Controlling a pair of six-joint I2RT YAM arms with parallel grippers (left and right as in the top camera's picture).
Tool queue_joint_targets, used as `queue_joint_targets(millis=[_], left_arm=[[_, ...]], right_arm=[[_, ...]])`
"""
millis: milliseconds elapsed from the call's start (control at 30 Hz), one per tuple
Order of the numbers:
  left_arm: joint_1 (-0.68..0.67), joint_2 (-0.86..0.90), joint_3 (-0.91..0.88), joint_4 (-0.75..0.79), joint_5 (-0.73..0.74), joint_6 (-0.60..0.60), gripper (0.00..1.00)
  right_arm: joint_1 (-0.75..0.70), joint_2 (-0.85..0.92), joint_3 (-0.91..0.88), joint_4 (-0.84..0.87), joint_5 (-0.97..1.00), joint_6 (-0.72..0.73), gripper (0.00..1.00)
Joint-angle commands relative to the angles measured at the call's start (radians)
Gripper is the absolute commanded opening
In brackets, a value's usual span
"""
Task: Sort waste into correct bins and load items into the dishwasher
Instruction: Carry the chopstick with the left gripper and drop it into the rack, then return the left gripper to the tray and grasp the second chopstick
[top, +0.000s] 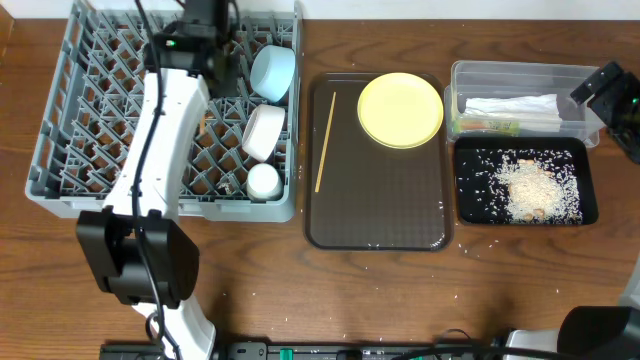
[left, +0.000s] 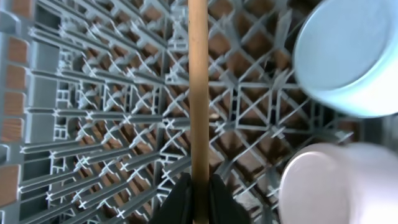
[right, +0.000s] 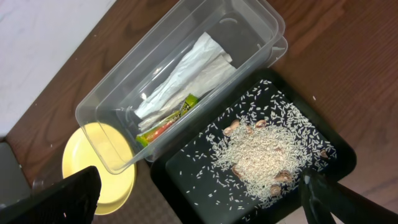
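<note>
Jaws of the left gripper (left: 199, 198) are clamping the held chopstick (left: 198, 93); those of the right gripper (right: 200, 180) are standing wide apart.
Overhead: the dish rack (top: 60, 150) is holding the blue-sided bowl (top: 272, 72), white bowl (top: 263, 130) and white cup (top: 263, 181); the second chopstick (top: 325, 140) and yellow plate (top: 400, 109) are lying on the brown tray (top: 380, 210). Left wrist: the held chopstick is extending over the rack grid. Right wrist: napkin (right: 186, 71) and wrapper (right: 168, 121) are lying in the clear tub (right: 93, 118); rice (right: 261, 155) is lying in the black tray (right: 186, 193).
</note>
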Motion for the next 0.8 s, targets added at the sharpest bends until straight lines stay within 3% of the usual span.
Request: queue_joint_targets(millis=[0,333,433,500,767], left_arm=[[0.014,0.043,-0.052,-0.007,0.056,0.059,0.07],[0.021,0.047,-0.145,0.001,0.105,-0.036,0.08],[0.021,0.046,-0.148,0.002,0.106,-0.037,0.35],[0.021,0.046,-0.148,0.004,0.109,-0.036,0.43],[0.016,0.016,-0.111,-0.005,0.185,-0.075,0.45]], right_arm=[[-0.001,0.003,0.001,-0.001,0.0,0.014,0.99],[-0.001,0.003,0.001,-0.001,0.0,0.014,0.99],[-0.001,0.003,0.001,-0.001,0.0,0.014,0.99],[-0.001,0.003,0.001,-0.001,0.0,0.014,0.99],[-0.001,0.003,0.001,-0.001,0.0,0.014,0.99]])
